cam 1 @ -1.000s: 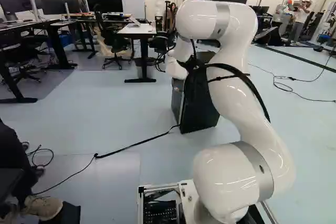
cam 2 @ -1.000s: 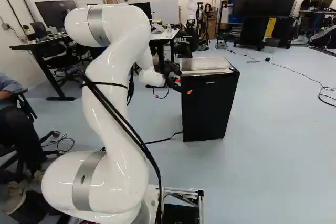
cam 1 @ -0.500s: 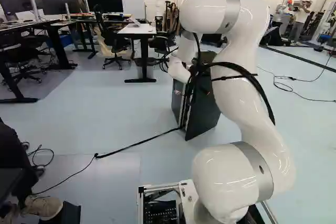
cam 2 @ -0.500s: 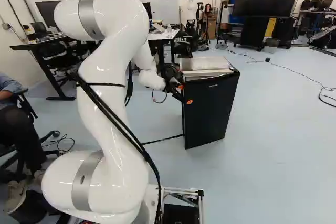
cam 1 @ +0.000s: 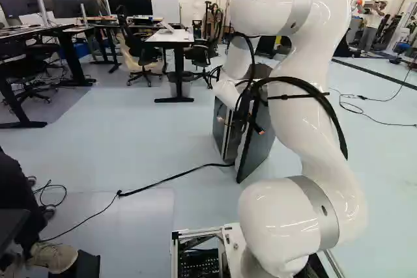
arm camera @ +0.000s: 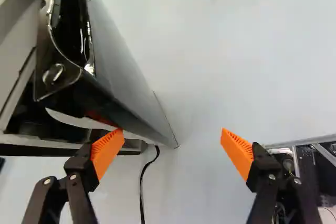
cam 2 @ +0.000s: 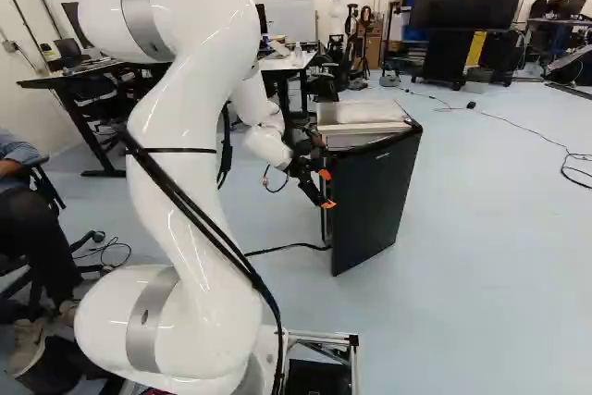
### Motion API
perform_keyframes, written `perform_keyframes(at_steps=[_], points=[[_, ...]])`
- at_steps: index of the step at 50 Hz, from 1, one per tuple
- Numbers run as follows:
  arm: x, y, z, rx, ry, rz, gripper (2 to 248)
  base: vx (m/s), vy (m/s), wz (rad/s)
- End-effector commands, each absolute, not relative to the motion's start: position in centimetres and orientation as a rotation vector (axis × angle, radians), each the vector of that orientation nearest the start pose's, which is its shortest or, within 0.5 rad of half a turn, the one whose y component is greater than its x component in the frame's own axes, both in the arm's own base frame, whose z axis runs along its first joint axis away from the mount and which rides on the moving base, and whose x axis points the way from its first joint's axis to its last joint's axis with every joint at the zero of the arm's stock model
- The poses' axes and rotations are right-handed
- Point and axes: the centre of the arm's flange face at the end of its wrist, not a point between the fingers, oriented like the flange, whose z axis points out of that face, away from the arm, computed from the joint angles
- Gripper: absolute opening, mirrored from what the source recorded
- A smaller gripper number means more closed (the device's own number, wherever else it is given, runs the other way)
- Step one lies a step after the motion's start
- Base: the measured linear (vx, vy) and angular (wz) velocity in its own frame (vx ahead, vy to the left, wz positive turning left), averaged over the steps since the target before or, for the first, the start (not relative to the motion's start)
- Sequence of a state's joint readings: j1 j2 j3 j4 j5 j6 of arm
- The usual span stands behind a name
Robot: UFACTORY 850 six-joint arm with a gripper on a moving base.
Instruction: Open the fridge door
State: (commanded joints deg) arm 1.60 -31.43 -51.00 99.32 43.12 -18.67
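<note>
In the right base view my gripper [cam 2: 327, 189] is at the free edge of the black fridge door [cam 2: 375, 201], which stands ajar from the fridge body [cam 2: 359, 112]. The left base view shows a gap between door [cam 1: 258, 151] and cabinet [cam 1: 222, 131]. Seen from the wrist, my gripper [arm camera: 172, 134] has its fingers wide apart. One orange pad [arm camera: 108, 151] is close against the door's edge [arm camera: 123, 85], on the side towards the cabinet; whether it touches is unclear. The other pad [arm camera: 238, 153] stands free in front of the door, over the floor.
A black cable [cam 1: 166, 180] runs across the floor from the fridge. Part of the base frame [arm camera: 302, 142] shows beside the free finger. Farther back stand a white desk [cam 1: 171, 37], chairs, monitors and another robot [cam 2: 336, 20].
The door has swung farther out from the cabinet, its free edge coming towards the base. My arm has drawn back with it, the gripper moving nearer and lower. The base has not moved.
</note>
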Motion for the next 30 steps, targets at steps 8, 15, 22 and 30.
perform_keyframes(at_steps=[8, 15, 22, 30], points=[[49.2, -4.9, 28.0, -2.449, 2.332, -1.106, 247, 0.000, 0.000, 0.000], [49.1, -4.9, 28.0, -2.450, 2.335, -1.103, 247, 0.000, 0.000, 0.000], [49.0, -5.0, 28.1, -2.455, 2.336, -1.118, 247, 0.000, 0.000, 0.000], [49.0, -5.3, 28.3, -2.462, 2.352, -1.160, 247, 0.000, 0.000, 0.000]])
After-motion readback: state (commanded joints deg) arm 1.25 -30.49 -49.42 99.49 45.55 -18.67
